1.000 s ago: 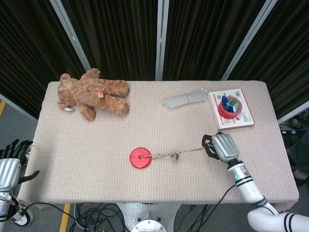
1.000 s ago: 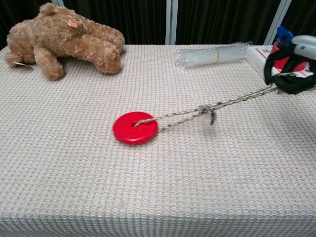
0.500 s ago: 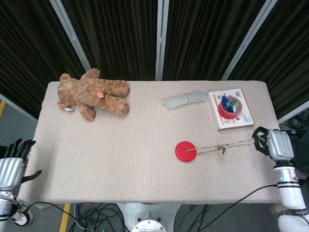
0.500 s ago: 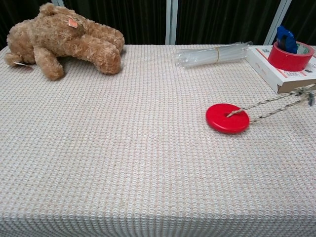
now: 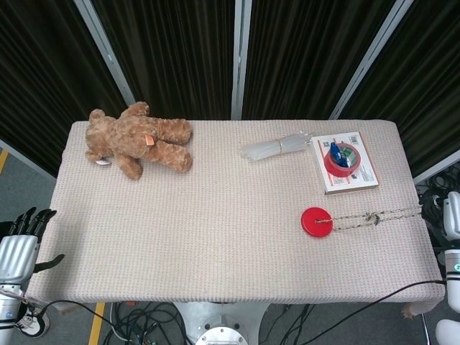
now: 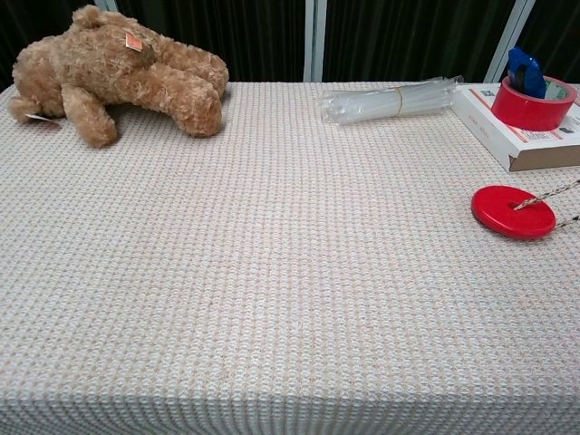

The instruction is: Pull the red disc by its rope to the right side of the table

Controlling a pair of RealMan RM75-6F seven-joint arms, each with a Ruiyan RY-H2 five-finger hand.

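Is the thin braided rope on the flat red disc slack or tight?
Tight: rope runs straight from disc past the table's right edge.

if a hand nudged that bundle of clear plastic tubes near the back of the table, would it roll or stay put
The bundle of clear tubes looks banded around its middle, so it would probably slide or pivot as one piece. Its rounded, glossy sides suggest it could roll a little and feel slippery. It seems thin and see-through, so likely light and easily shoved.
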